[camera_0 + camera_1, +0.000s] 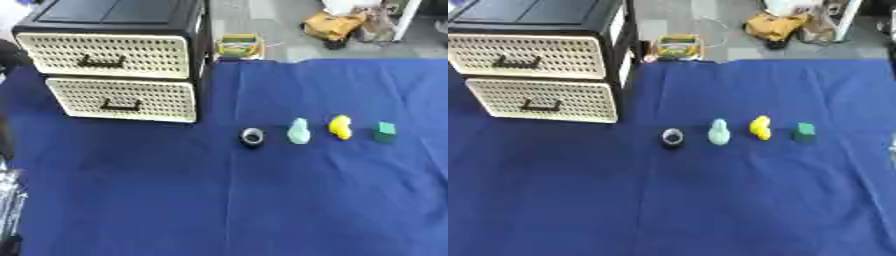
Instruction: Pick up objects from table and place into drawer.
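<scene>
Lying beside drawers [122, 75]: 4 objects [299, 131].

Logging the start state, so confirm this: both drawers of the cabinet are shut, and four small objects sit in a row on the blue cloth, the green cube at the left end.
Wrong on one point: the green cube is at the right end; the black ring holds the left end, as the left eye view shows. The cabinet drawers are shut, and four objects do sit on the blue cloth.

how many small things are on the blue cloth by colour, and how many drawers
black ring: 1
pale green piece: 1
yellow piece: 1
green cube: 1
drawers, upper drawer and lower drawer, both shut: 2
total: 4 small things in a row on the blue cloth, plus 2 drawers
</scene>
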### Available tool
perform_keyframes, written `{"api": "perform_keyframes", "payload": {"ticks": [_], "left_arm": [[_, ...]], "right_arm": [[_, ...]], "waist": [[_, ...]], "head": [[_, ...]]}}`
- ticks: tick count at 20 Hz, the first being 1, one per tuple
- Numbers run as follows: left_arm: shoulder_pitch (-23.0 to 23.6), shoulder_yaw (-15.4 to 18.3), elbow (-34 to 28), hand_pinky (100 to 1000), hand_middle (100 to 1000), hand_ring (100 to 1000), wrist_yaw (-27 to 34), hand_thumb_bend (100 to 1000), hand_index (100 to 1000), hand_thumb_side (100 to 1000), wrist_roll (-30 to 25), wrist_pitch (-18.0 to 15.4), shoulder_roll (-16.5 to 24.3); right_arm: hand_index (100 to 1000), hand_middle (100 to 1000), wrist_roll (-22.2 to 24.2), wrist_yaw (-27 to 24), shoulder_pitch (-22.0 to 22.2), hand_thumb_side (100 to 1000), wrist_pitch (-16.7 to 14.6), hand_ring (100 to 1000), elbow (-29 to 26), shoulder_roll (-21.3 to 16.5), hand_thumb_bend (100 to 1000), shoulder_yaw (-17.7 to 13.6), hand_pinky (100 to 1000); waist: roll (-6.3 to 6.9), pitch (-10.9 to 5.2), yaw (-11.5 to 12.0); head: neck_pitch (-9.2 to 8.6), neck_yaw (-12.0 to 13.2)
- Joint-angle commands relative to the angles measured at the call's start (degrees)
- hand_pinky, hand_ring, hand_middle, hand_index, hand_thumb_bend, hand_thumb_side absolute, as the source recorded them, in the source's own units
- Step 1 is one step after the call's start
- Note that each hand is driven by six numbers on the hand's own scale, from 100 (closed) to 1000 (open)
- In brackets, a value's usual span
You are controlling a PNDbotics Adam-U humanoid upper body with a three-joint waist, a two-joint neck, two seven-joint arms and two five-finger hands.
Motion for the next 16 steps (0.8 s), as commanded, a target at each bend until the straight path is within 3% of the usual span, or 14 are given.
{"api": "perform_keyframes", "payload": {"ticks": [1, 6, 11, 14, 16], "left_arm": [[-0.82, 0.3, -0.74, 684, 465, 477, -0.14, 100, 835, 1000, -0.16, -0.14, 0.58], [-1.08, 0.2, -0.74, 682, 468, 475, -0.36, 100, 845, 1000, -0.39, 0.0, 1.24], [-5.97, 0.31, -0.74, 623, 472, 465, -6.04, 100, 877, 987, -3.63, 2.43, 8.43], [-7.32, 0.45, -0.74, 623, 472, 465, -8.64, 100, 877, 987, -5.36, 3.88, 10.0], [-8.53, -0.56, -0.74, 619, 488, 486, -9.73, 100, 901, 965, -6.29, 3.64, 11.15]], "right_arm": [[761, 532, 0.1, 0.41, -0.83, 876, -0.16, 521, -0.89, -1.2, 352, -0.17, 591], [761, 535, 0.13, 0.38, -0.83, 885, -0.22, 523, -0.89, -1.32, 353, -0.19, 591], [763, 539, -0.04, 0.5, -1.31, 900, -0.66, 528, -0.89, -2.95, 349, 0.03, 594], [763, 539, -0.08, 0.48, -1.41, 900, -0.79, 528, -0.89, -3.3, 349, 0.08, 594], [764, 544, -0.18, 1.09, -1.25, 916, -1.19, 531, -0.89, -4.37, 345, 0.16, 596]], "waist": [[-0.08, -0.78, -0.01], [-0.07, -0.74, -0.04], [0.17, -0.86, 0.23], [0.19, -0.85, 0.28], [1.19, -1.03, 0.74]], "head": [[0.44, -0.18], [0.16, -0.16], [0.1, -0.44], [0.07, -0.5], [0.66, -1.45]]}}
